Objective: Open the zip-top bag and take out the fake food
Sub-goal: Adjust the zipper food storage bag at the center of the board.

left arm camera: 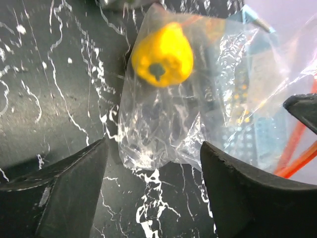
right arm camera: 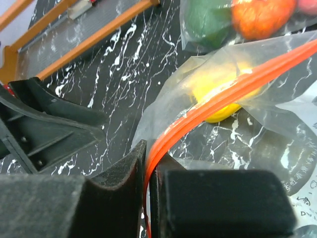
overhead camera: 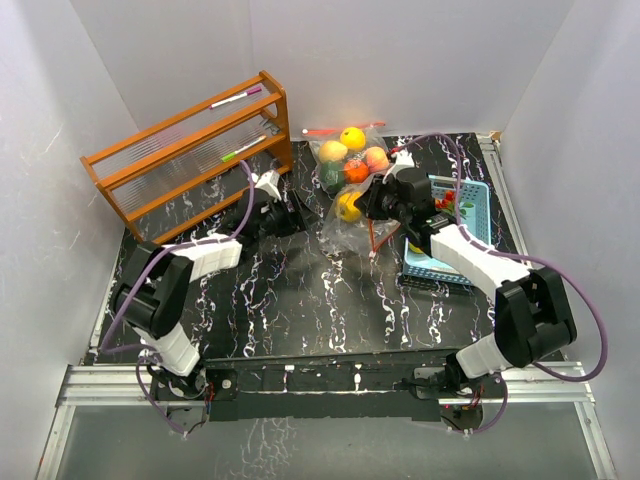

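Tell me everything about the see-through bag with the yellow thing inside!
The bag is clear, crinkly plastic with an orange zip strip along its mouth. It lies on the black table, holding one glossy yellow fake food. The right claw is shut on the zip strip; the open left claw hangs to the left of the bag.

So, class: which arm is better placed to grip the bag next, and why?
Left. The left claw is open and free, with the bag lying just ahead between its fingers. The right claw is shut on the bag's orange zip, so it is busy.
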Tool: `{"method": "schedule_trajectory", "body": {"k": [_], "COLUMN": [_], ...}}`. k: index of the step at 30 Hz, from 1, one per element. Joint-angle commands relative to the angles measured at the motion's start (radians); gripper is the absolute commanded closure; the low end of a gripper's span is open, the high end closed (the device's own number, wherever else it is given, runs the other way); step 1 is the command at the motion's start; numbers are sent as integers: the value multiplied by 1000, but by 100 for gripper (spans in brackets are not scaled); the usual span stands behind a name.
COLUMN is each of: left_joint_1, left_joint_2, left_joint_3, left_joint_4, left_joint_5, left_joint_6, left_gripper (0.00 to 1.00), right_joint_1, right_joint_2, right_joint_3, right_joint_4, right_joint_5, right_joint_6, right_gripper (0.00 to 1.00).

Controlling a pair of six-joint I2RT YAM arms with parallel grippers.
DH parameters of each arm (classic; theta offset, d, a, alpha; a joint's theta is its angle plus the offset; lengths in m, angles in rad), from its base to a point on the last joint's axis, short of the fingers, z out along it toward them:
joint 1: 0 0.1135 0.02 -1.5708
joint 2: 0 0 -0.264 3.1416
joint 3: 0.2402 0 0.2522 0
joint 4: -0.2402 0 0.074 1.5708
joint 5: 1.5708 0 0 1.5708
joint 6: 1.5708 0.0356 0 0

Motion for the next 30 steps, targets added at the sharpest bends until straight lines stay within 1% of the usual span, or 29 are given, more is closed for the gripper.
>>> {"method": "schedule_trajectory", "body": {"k": [1, 3, 5, 7, 12, 19, 21, 22, 23, 25, 27, 28, 30], "left_joint_1": [46, 48, 46, 39, 13, -29, -41, -45, -49, -55, -54, -54, -51], "left_joint_2": [-38, 29, 112, 194, 371, 464, 488, 497, 508, 525, 539, 544, 548], "left_joint_3": [2, 40, 74, 100, 183, 245, 256, 255, 253, 258, 260, 265, 283], "left_joint_4": [-6, 41, 117, 182, 277, 354, 382, 408, 429, 449, 495, 513, 538], "left_joint_5": [2, 45, 98, 109, 141, 167, 188, 195, 197, 204, 218, 228, 252], "left_joint_6": [5, 0, -43, -82, -144, -187, -211, -224, -236, -258, -285, -299, -316], "left_gripper": [25, 20, 17, 18, 19, 19, 23, 27, 33, 57, 88, 100, 100], "right_joint_1": [-4, -10, -22, -31, -38, -41, -44, -45, -46, -47, -47, -47, -49], "right_joint_2": [-82, -109, -132, -148, -156, -167, -165, -161, -160, -157, -158, -157, -156], "right_joint_3": [43, -3, -48, -77, -99, -113, -113, -112, -109, -108, -112, -115, -121], "right_joint_4": [1, -2, 1, 10, 23, 27, 26, 26, 25, 25, 25, 24, 22], "right_joint_5": [94, 120, 129, 138, 145, 154, 157, 156, 156, 155, 153, 153, 158], "right_joint_6": [-45, -42, -26, -17, -11, -9, -10, -11, -11, -11, -11, -11, -12], "right_gripper": [90, 90, 90, 90, 90, 90, 90, 90, 90, 90, 90, 90, 90]}}
